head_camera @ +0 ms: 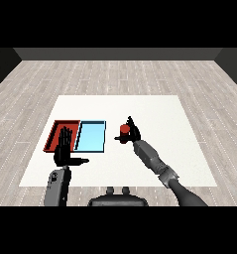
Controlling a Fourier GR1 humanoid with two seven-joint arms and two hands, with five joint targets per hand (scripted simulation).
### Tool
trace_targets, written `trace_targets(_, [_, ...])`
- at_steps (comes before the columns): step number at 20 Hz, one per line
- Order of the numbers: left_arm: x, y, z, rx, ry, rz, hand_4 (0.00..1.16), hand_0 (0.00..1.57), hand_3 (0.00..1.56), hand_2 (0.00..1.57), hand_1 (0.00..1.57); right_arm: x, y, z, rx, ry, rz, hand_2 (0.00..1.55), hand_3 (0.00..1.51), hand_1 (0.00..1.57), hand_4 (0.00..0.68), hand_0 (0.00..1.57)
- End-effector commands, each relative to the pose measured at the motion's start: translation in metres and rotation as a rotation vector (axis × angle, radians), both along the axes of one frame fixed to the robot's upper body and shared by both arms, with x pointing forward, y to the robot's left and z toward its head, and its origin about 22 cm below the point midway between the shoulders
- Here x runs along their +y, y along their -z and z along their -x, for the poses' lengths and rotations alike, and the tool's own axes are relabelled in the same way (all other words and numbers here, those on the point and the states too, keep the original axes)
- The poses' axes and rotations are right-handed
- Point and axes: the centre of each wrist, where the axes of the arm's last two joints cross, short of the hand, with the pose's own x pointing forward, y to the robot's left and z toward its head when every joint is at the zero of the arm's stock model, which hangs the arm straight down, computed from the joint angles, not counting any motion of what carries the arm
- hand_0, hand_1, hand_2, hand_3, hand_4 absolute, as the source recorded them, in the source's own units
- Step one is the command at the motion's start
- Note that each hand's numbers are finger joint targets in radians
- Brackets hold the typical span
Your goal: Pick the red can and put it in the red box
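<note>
Item one, my left hand [64, 149]: black, matte, raised at the end of a grey forearm that comes up from the lower left; palm flat, fingers straight and together pointing away from me, thumb stuck out sideways to the right, holding nothing. Its fingertips overlap the far part of the red tray in my view; I cannot tell whether they touch it. Item two, red tray [55, 130]: shallow, rectangular, with dark raised walls and a red floor, lying flat on the white table [159, 111]. Item three, light blue tray [91, 136]: same shallow rectangular shape, pale glossy floor, set just beside the red one on its right, long edges side by side. Item four, red can [124, 130]: short, upright cylinder with a smooth red side; no label, brand or lettering can be read on it or on either tray. It stands to the right of the blue tray, apart from it and well outside the red tray. Item five, my right hand [134, 131]: black, reaching in on a grey segmented forearm that runs diagonally from the lower right; fingers open, reaching past the can's right side, thumb across its near side, one fingertip rising above its top.
</note>
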Motion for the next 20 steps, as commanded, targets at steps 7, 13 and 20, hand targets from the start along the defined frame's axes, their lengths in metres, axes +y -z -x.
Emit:
trace_targets(7, [-0.002, 0.0, -0.004, -0.015, -0.016, 0.0, 0.0, 0.0, 0.0, 0.0, 0.0, 0.012, -0.002, 0.003, 0.032, 0.082, 0.17, 1.48, 1.43, 1.53, 0.573, 1.53])
trace_targets(13, [-0.006, 0.002, 0.005, 0.002, -0.015, 0.014, 0.0, 0.0, 0.0, 0.0, 0.0, 0.015, -0.011, -0.004, 0.017, 0.073, 0.238, 1.47, 1.42, 1.53, 0.551, 1.53])
trace_targets(20, [-0.014, -0.008, -0.008, -0.002, -0.026, 0.008, 0.0, 0.0, 0.0, 0.0, 0.0, 0.011, -0.002, 0.001, 0.033, 0.089, 0.261, 1.47, 1.41, 1.55, 0.558, 1.55])
